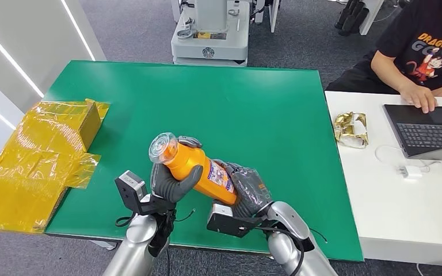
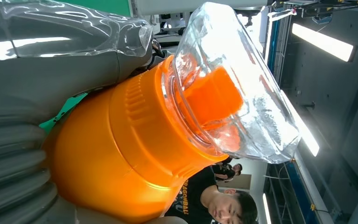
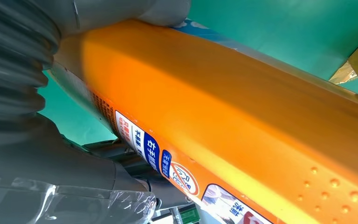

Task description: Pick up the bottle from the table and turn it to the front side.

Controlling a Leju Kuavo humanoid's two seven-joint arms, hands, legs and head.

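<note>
The orange bottle [image 1: 198,169] is lifted off the green surface [image 1: 253,109], tilted with its clear cap [image 1: 163,147] pointing up and away toward the robot's left. The left hand [image 1: 172,183] holds it near the neck, fingers [image 1: 190,179] wrapped around the upper body, while the right hand [image 1: 247,192] grips the lower end, fingers closed around the base. Its printed label [image 1: 221,176] faces upward. Yellow wrapping [image 1: 31,161] lies at the left edge; a person [image 1: 420,52] sits at a laptop [image 1: 429,129].

The orange bottle [image 1: 198,168], clear cap over an orange nozzle, lay tilted above the green worktop's [image 1: 253,109] near edge, cap end raised, printed label showing on its side.
</note>
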